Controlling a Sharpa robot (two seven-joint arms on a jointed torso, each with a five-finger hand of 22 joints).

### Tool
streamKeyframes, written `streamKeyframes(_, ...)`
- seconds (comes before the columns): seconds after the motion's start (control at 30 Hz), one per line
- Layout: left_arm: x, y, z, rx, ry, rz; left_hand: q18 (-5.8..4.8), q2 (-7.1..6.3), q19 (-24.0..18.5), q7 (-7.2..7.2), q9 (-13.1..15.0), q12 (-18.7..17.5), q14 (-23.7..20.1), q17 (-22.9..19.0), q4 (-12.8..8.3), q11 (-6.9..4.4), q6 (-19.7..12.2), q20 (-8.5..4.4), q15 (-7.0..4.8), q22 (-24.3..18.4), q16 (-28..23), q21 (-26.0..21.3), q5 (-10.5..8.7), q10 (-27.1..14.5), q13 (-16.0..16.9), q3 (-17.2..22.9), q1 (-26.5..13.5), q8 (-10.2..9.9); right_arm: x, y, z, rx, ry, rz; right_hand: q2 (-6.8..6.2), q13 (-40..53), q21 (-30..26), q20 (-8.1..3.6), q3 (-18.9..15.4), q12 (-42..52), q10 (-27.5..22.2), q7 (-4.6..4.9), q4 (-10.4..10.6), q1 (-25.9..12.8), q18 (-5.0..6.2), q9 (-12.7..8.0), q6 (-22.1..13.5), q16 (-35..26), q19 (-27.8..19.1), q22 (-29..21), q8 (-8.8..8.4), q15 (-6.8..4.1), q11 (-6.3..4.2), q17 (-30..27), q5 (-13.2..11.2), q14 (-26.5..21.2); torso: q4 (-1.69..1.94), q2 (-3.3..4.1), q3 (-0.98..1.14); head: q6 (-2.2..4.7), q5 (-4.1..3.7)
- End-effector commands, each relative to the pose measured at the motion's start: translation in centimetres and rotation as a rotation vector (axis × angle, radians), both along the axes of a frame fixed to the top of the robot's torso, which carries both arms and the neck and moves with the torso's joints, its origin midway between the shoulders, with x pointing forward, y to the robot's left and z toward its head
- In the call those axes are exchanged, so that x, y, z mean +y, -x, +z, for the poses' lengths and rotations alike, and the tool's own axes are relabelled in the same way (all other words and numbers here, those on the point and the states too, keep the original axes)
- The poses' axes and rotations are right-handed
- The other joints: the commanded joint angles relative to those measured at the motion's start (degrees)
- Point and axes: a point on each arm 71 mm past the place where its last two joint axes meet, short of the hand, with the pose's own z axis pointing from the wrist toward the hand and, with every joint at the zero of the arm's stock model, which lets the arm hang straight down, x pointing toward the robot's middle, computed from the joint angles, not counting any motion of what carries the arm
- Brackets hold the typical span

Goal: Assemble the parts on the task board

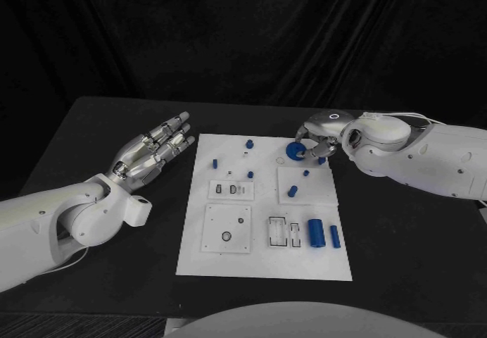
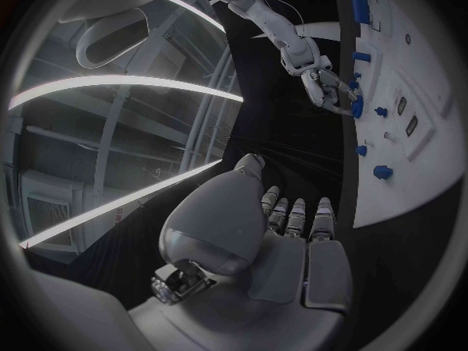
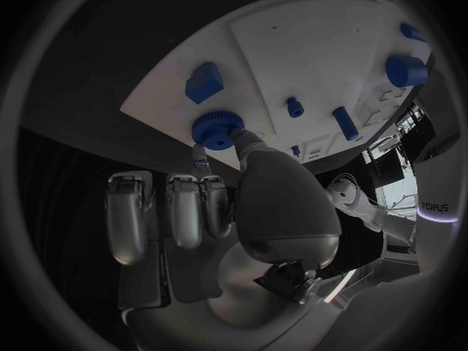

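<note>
Two hands frame the task board (image 1: 264,264) in the head view, but only the right hand (image 1: 323,139) is at work: it sits at the board's far right corner with a round blue knurled part (image 1: 295,150) pinched at its fingertips, just above the white surface. The left hand (image 1: 152,153) hovers flat over the worktop (image 1: 91,141) beside the board's left edge, fingers straight and spread, holding nothing, well apart from the part. So the right arm is plainly the nearer one.

From the left wrist view, the left hand's fingers (image 2: 297,214) lie straight and bare, and the right hand shows far off across the board with the blue part at its tips.

From the right wrist view, the knurled part (image 3: 217,127) is held between thumb and a fingertip, its flat face turned toward the board, a blue block (image 3: 203,81) just beside it. I judge it must go down axis-first.
</note>
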Motion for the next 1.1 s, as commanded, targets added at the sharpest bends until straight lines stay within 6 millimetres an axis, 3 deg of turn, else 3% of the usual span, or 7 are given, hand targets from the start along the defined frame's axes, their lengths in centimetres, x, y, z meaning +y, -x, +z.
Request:
streamKeyframes(0.03,0.0,0.1,0.3,-0.029,0.026,-0.018,1.02,-0.23,0.0,0.11,0.1,-0.4,0.1,-0.1,0.4,0.19,0.2,0.51,0.42,-0.1,-0.2,-0.3,-0.31,-0.1,-0.1,0.0,-0.2,0.2,-0.1,0.3,-1.2,0.026,0.016,-0.003,0.27,15.1,0.2,-0.07,0.2,0.1,6.0,-0.32,-1.0,0.5,-0.91,3.5,0.8,0.1,6.0,15.1,1.75,0.04,-0.2,15.1,2.9,6.0,-0.01,-0.01,-0.01,-0.06,0.0)
streamKeyframes(0.13,0.0,0.1,0.3,-0.028,0.025,-0.018,1.02,-0.2,0.0,0.11,0.0,-0.4,0.1,-0.1,0.4,0.18,0.0,0.56,0.53,-0.1,-0.2,-0.3,-0.32,-0.1,-0.1,0.0,-0.3,0.2,-0.1,0.4,-1.2,0.021,0.01,0.003,0.42,15.1,0.2,-0.23,0.4,0.1,6.0,-0.59,-1.5,0.5,-0.91,5.0,0.6,0.1,6.0,15.1,3.11,-0.13,-0.46,15.1,4.3,6.0,0.01,0.01,0.0,-0.13,0.02)
streamKeyframes(0.3,0.0,0.1,0.3,-0.027,0.024,-0.018,1.02,-0.2,0.0,0.11,0.0,-0.4,0.1,-0.1,0.4,0.18,0.0,0.56,0.53,-0.1,-0.2,-0.3,-0.32,-0.1,-0.1,0.0,-0.3,0.2,0.1,0.4,-1.2,0.013,0.001,0.014,0.76,15.1,0.2,-1.1,1.3,0.1,6.0,-1.77,-3.2,1.1,-0.91,9.4,1.1,0.1,6.0,15.1,7.58,-1.04,-1.6,15.1,8.1,6.0,0.0,0.03,0.01,-0.18,0.01)
streamKeyframes(0.53,0.1,0.1,0.3,-0.024,0.021,-0.016,1.01,-0.14,0.0,0.09,0.0,-0.4,0.1,-0.1,0.4,0.17,0.0,0.63,0.66,-0.1,-0.2,-0.3,-0.34,-0.1,-0.1,0.1,-0.3,0.2,0.3,0.6,-1.1,0.0,-0.012,0.028,1.27,15.1,0.2,-1.4,2.5,0.1,6.0,-2.27,-5.1,2.2,-0.91,12.9,1.5,0.1,6.0,15.1,10.96,-1.4,-1.92,15.1,9.9,6.0,-0.02,0.0,-0.07,-0.21,0.08)
streamKeyframes(0.93,0.2,0.2,0.3,-0.02,0.018,-0.015,1.01,-0.08,0.0,0.08,0.0,-0.4,0.1,-0.1,0.4,0.18,0.0,0.69,0.77,-0.1,-0.2,-0.3,-0.34,-0.1,-0.1,0.1,-0.3,0.2,0.5,1.1,-0.7,-0.011,-0.034,0.034,1.19,15.1,0.2,-1.35,2.7,0.1,6.0,-1.85,-5.3,1.8,-0.91,13.8,1.9,0.1,6.0,15.1,11.8,-1.27,-1.56,15.1,9.7,6.0,-0.03,-0.03,-0.05,-0.12,0.29)
streamKeyframes(1.1,0.3,0.2,0.3,-0.018,0.016,-0.015,1.0,-0.04,0.0,0.08,0.0,-0.4,0.1,-0.1,0.4,0.16,0.0,0.77,0.98,-0.1,-0.2,-0.3,-0.34,-0.1,-0.1,0.1,-0.3,0.2,0.9,1.2,0.5,0.005,-0.066,0.028,1.02,15.1,0.2,-1.27,2.7,0.1,6.0,-1.69,-5.0,1.3,-0.91,13.8,1.9,0.1,6.0,15.1,11.69,-1.15,-1.42,15.1,9.7,6.0,-0.05,-0.02,-0.03,-0.06,0.35)
